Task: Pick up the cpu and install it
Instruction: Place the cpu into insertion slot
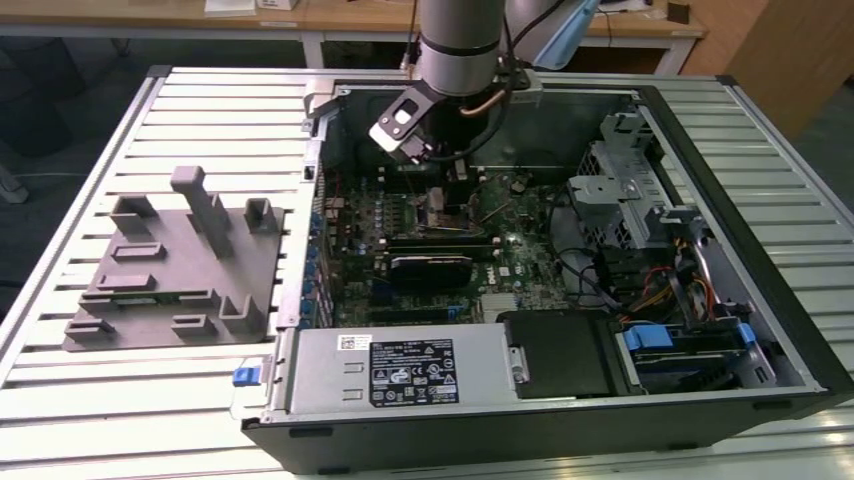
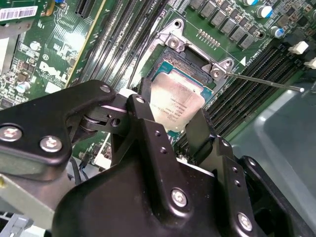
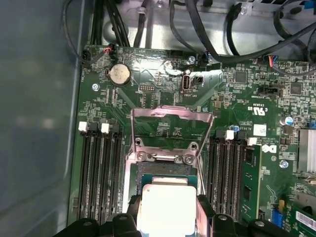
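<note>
Slatted desk (image 1: 134, 400), open computer case (image 1: 534, 425): fingers (image 2: 148, 123) pinch cpu (image 2: 175, 101) by opposite edges, likely to hold it level over socket (image 2: 175, 42).

Fine grey lines of print across the lid of the cpu (image 2: 175, 101) in the second wrist view, too faint to make out. White lettering silk-screened on the motherboard (image 2: 54, 74) beside the slots, with a striped sticker (image 2: 17, 12) near it, perhaps a barcode. On the power supply (image 1: 320, 380), a black-and-white label (image 1: 411, 372) dense with small print, none legible.
</note>
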Controlling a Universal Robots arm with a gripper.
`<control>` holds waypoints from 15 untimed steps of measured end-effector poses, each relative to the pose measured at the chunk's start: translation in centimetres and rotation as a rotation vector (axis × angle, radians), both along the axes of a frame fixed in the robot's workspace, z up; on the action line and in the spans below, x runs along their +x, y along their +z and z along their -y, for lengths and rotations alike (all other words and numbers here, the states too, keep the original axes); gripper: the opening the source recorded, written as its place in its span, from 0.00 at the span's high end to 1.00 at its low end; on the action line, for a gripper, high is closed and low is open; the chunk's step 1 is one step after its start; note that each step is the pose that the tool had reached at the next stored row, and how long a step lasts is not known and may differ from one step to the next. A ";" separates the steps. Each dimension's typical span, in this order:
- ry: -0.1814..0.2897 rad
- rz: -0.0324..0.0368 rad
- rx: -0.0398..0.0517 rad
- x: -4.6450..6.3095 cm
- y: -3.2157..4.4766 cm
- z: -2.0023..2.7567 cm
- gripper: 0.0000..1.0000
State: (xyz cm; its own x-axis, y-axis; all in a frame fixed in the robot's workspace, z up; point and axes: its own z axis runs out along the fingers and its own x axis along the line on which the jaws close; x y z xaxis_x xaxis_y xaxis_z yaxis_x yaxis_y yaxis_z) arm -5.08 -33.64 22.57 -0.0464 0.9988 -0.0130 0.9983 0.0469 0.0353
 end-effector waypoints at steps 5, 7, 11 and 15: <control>0.000 0.0001 0.0001 0.0 -0.64 0.00 0.47; 0.004 0.0001 0.0002 0.0 -0.80 0.00 0.47; 0.009 0.0000 0.0001 0.0 -1.13 0.00 0.47; 0.007 0.0001 0.0001 0.0 -1.44 0.00 0.47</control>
